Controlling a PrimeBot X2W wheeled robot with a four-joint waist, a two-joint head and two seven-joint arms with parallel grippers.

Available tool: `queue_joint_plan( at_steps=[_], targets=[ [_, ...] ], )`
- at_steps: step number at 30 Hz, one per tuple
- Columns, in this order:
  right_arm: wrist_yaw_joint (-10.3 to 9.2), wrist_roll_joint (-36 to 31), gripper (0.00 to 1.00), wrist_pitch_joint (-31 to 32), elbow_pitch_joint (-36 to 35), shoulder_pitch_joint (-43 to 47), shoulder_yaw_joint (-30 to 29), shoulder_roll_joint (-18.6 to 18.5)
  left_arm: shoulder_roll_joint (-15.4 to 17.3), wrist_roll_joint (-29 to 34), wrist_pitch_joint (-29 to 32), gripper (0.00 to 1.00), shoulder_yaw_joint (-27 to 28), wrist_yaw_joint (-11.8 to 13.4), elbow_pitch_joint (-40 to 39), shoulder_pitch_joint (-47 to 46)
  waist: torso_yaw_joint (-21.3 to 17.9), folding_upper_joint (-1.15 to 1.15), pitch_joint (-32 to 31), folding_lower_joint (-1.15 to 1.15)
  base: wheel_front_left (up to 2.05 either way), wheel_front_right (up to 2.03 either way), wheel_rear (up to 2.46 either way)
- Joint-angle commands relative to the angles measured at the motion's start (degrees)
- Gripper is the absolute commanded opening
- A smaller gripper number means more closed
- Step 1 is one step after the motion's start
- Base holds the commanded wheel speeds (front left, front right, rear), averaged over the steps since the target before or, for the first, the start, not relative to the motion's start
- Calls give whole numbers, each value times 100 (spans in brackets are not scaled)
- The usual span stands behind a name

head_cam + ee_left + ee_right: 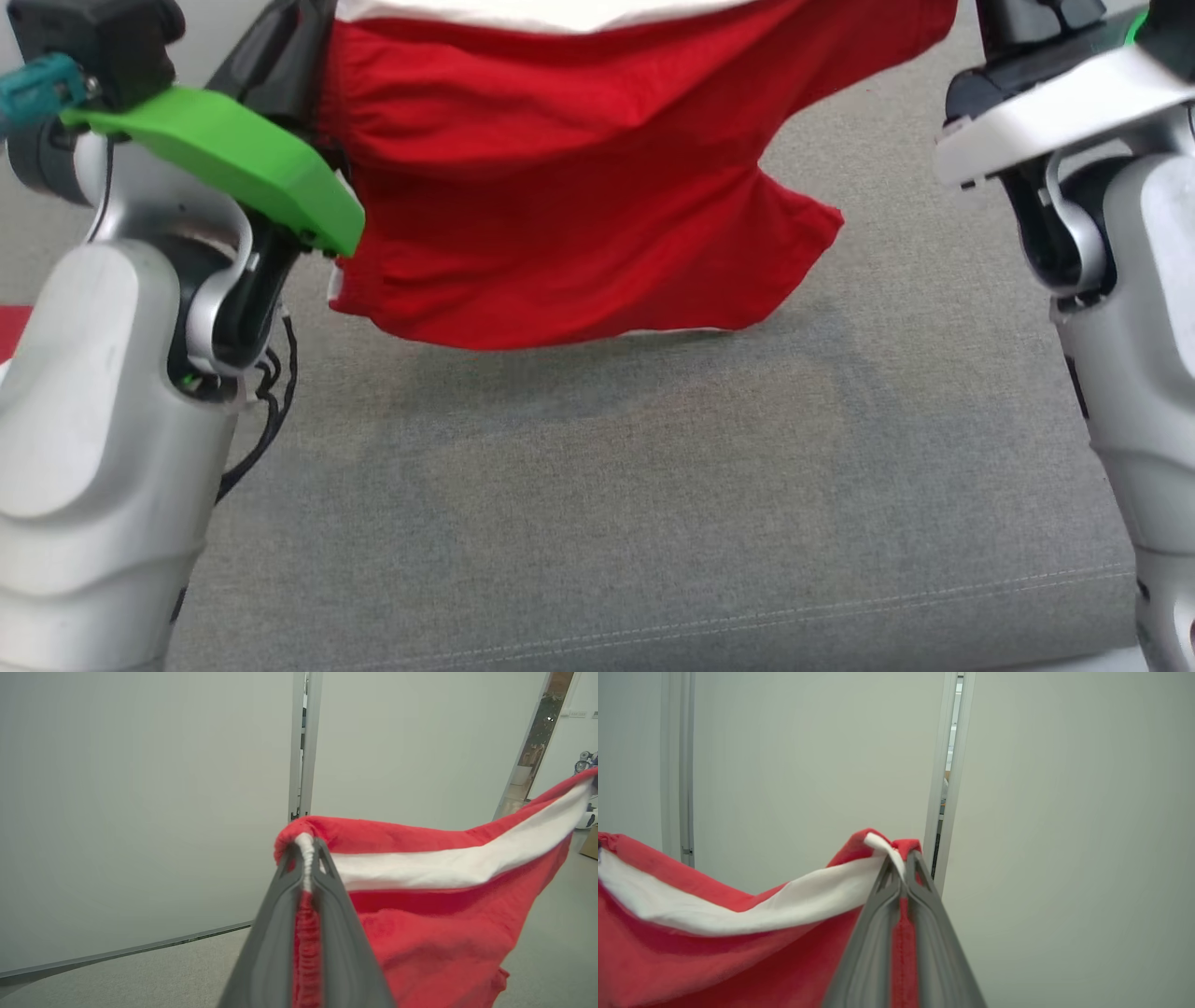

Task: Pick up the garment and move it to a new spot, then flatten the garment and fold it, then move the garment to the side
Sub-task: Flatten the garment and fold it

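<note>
Grey fabric-covered surface point(653, 485) lies below the arms in head view, with a stitched seam near its front edge and a soft shadow under the cloth. Pale wall panels point(140, 788) stand behind in both wrist views, with a narrow metal-framed vertical gap point(303, 742) between them.

Garment point(560, 187): red, white band along the top edge. It hangs in the air above the surface, stretched between the two arms. In head view the lowest hem clears the surface. The bottom edge is uneven, dropping lower on the left. On the right it cuts up toward the right arm, with one flap sticking out right of centre.

Left pincer point(306, 847): fingers clamped together on one top corner of the garment. The white band is bunched between the tips and gathered red fabric runs down between the fingers. From there the cloth runs off to that view's right, the band rising to the far corner.

Right pincer point(903, 858): same story, closed tight on the other top corner. White edge pokes out past the tips, a red seam is pinched between the fingers, and the cloth sags away to that view's left.

Left arm point(112, 392): pale grey, carries a green plastic bracket point(233, 159), a teal connector point(42, 84) and loose black cables point(271, 411). Right arm point(1130, 299) stands at the right edge. Small red patch point(7, 331) at the far left edge, can't tell what it is.
</note>
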Motion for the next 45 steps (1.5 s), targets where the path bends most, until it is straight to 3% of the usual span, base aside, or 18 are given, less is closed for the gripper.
queue_joint_plan(
  at_steps=[1, 16, 25, 30, 35, 40, 45],
  targets=[
    [-2, 70, 0, -64, 250, -274, 111, 2, -74, -27, -82, 0, 39, -45, 274, -211, -42, 0, 74, 0, 0, 0, 0],
    [-3, 185, 0, -999, 3331, -2913, 993, 211, -727, 215, -1136, 0, -6, -489, 3728, -2545, -13, 0, 626, 0, 0, 0, 0],
    [-4, 25, 0, -1171, 4532, -3943, 974, 526, -900, 404, -1754, 0, -172, -718, 5340, -3658, -46, 0, 1241, 0, 0, 0, 0],
    [-4, -64, 0, -1175, 4441, -4093, 899, 560, -1151, 244, -2122, 0, -188, -875, 5760, -3987, 1, 0, 1613, 0, 0, 0, 0],
    [-4, 133, 0, -1176, 3966, -3593, 1197, 476, -1328, 158, -2263, 0, -418, -979, 5947, -3785, 75, 0, 1813, 0, 0, 0, 0],
    [-4, 595, 0, -1177, 3164, -2778, 1402, 283, -1403, -80, -2567, 0, -642, -997, 5685, -3205, 112, 0, 1885, 0, 0, 0, 0],
    [-4, 1014, 0, -1177, 2258, -1691, 1288, 59, -1278, -97, -2824, 0, -830, -996, 5164, -2396, 162, 0, 1806, 0, 0, 0, 0]
  ],
)
